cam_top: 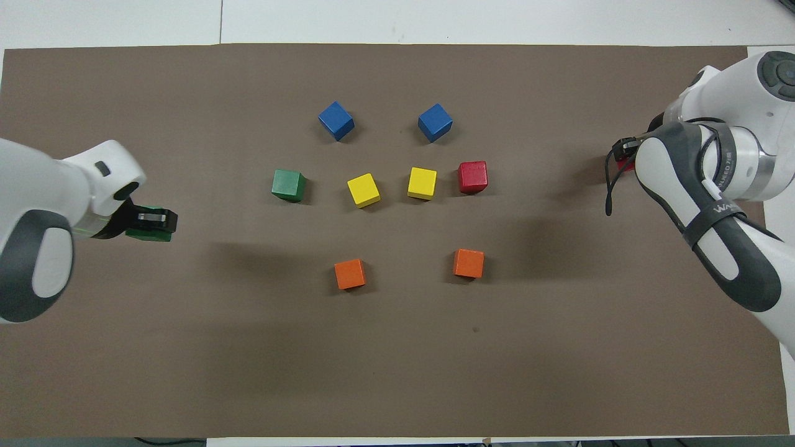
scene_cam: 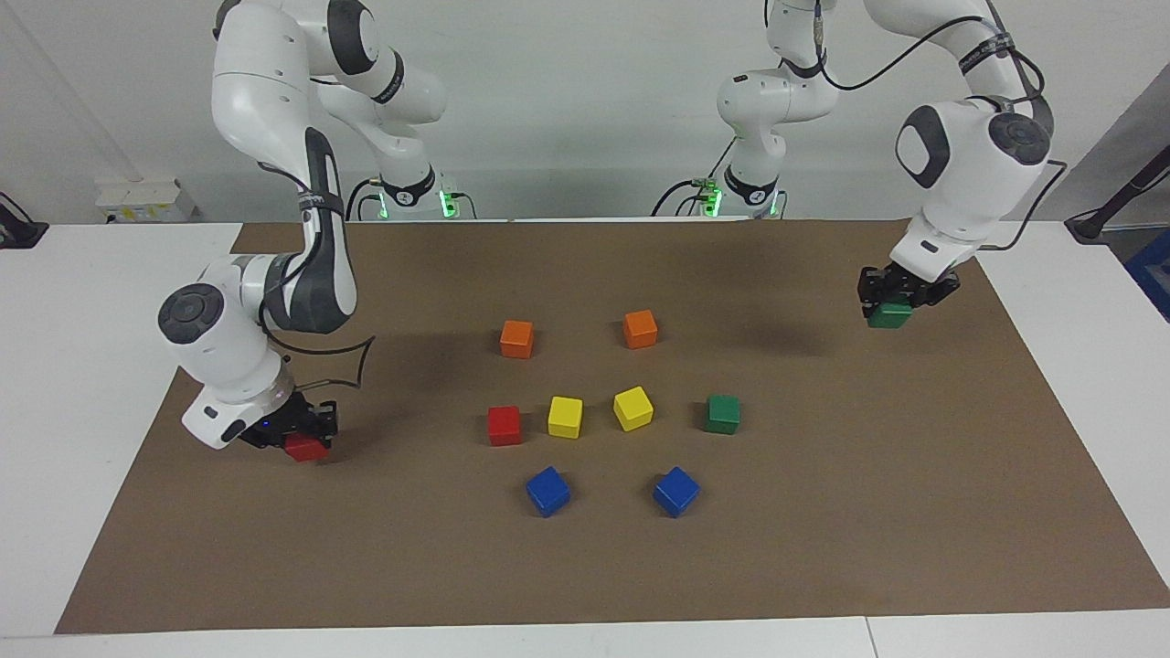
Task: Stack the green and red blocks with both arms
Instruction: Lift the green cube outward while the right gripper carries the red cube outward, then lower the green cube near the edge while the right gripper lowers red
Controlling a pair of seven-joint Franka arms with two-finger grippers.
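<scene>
Between the clenched jaws of the left gripper [scene_cam: 891, 303], raised over the brown mat [scene_cam: 585, 567], sits one green block [scene_cam: 890, 315], while the right gripper [scene_cam: 302, 437] grasps one red block [scene_cam: 305, 448] low over the mat, the other green block [scene_cam: 722, 413] and other red block [scene_cam: 504, 425] lying apart from both.

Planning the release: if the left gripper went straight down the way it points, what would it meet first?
Likely only bare brown mat. The left gripper holds a green block above the mat at the left arm's end, no other cube beneath it.

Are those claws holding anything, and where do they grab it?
Left claw grips a green block by its upper sides; right claw grips a red block likewise.
</scene>
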